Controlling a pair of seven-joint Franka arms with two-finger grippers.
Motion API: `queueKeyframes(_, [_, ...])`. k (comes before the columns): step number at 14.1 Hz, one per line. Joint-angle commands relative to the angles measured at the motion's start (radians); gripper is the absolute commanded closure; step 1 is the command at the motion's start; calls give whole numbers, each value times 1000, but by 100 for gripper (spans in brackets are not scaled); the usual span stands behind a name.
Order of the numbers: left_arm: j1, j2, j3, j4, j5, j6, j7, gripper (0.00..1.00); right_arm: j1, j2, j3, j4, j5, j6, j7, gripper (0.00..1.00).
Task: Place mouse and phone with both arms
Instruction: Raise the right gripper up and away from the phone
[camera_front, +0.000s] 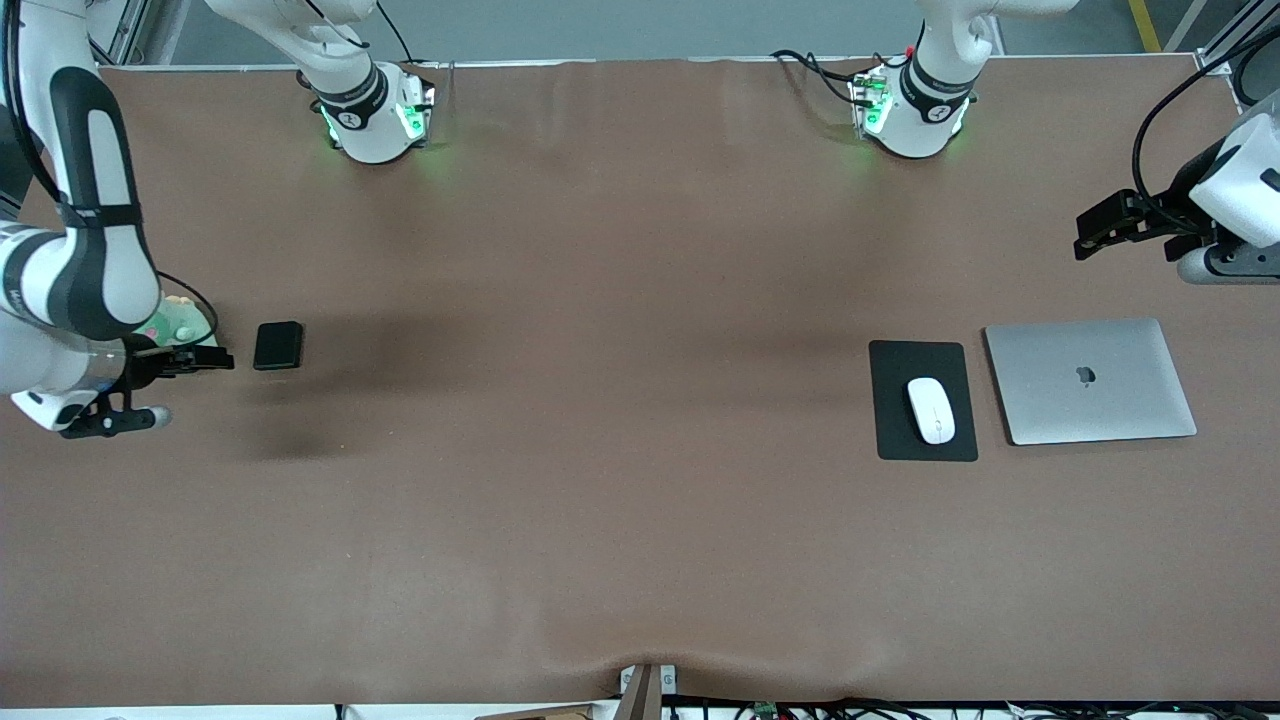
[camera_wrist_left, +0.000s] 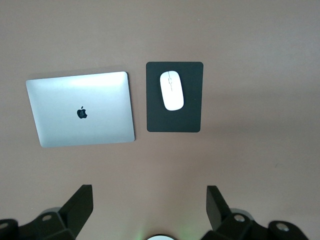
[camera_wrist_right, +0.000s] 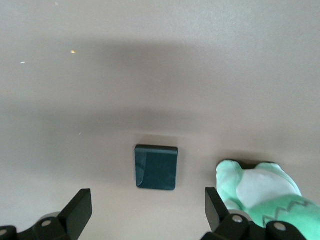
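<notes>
The white mouse (camera_front: 930, 410) lies on a black mouse pad (camera_front: 895, 440) toward the left arm's end of the table; it also shows in the left wrist view (camera_wrist_left: 171, 90). The black phone (camera_front: 278, 345) lies flat on the table toward the right arm's end, and shows in the right wrist view (camera_wrist_right: 156, 166). My right gripper (camera_front: 222, 358) is open and empty over the table just beside the phone (camera_wrist_right: 148, 202). My left gripper (camera_front: 1085, 238) is open and empty, raised over the table.
A closed silver laptop (camera_front: 1090, 380) lies beside the mouse pad, toward the left arm's end. A green and white plush toy (camera_front: 178, 322) lies by the right gripper, close to the phone. Brown cloth covers the table (camera_front: 620, 450).
</notes>
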Motion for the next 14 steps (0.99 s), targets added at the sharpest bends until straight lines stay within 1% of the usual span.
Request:
queueKeyframes(1, [5, 13, 1, 22, 2, -3, 22, 0, -7, 3, 14, 129, -7, -151, -12, 0])
queueKeyframes(4, [5, 13, 1, 22, 3, -3, 22, 0, -7, -5, 17, 250, 7, -309, -18, 0])
queueKeyframes(6, [5, 13, 1, 22, 5, -1, 22, 0, 1, -22, 20, 299, 9, -383, -21, 0])
queueKeyframes(9, [3, 13, 1, 22, 6, -3, 22, 0, 41, -100, 17, 309, 9, -406, -9, 0])
queueKeyframes(11, [5, 13, 1, 22, 5, -3, 22, 0, 96, -151, 5, 309, -5, -431, 2, 0])
queueKeyframes(12, [5, 13, 1, 22, 5, -3, 22, 0, 114, -164, 4, 309, -8, -433, 52, 0])
queueKeyframes(14, [5, 13, 1, 22, 5, -1, 22, 0, 108, -218, 20, 304, -2, -448, 172, 0])
